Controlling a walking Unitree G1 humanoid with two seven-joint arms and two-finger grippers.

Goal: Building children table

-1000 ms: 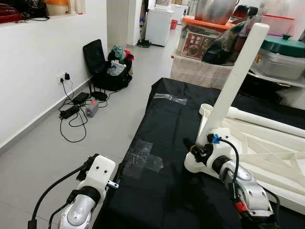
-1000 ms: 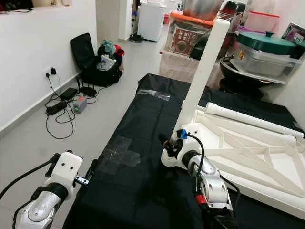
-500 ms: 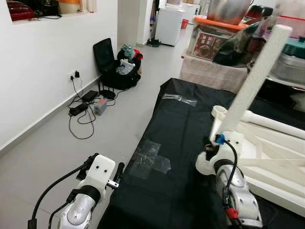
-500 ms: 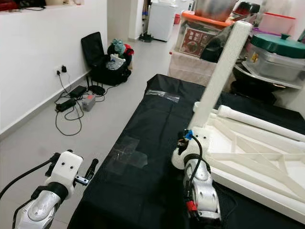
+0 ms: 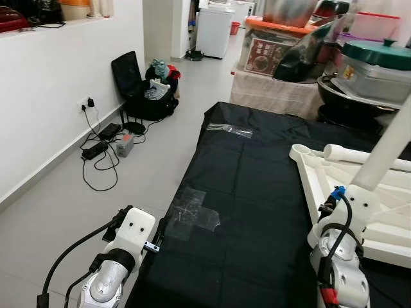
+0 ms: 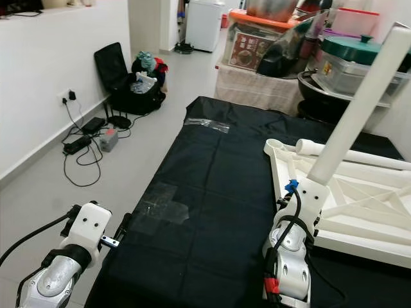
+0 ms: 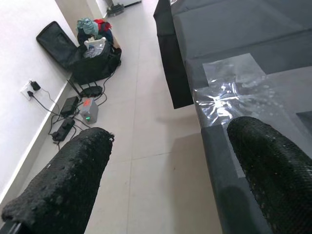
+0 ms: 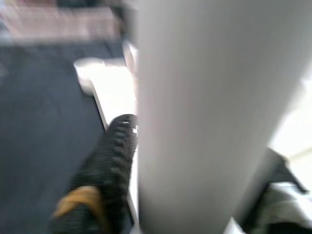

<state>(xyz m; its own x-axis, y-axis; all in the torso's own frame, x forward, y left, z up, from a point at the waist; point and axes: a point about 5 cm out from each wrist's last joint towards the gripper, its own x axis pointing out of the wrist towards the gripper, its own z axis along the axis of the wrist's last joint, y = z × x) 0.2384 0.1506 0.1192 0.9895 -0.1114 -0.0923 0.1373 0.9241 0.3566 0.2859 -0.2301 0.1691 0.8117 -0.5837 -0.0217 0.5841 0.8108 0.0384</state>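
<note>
Head views showed the right gripper (image 6: 307, 192) clamped on a long white plastic table leg (image 6: 359, 102), standing tilted at the near left corner of the upturned white tabletop (image 6: 359, 192) on black cloth (image 5: 257, 192). Left wrist view: left gripper (image 7: 165, 180) fingers apart over grey floor (image 7: 146, 146).

**Black-covered table and what lay on it**

A long table (image 5: 257, 212) covered in black cloth stretched away from the robot over a pale tiled floor (image 5: 96, 212). Two patches of clear tape stuck to the cloth: a crossed patch (image 5: 192, 210) near the table's left edge, and a smaller strip (image 5: 230, 131) near the far end. An upturned white plastic table frame (image 6: 347, 205) lay on the right part, with a loose white tube (image 6: 353, 155) just beyond it.
</note>
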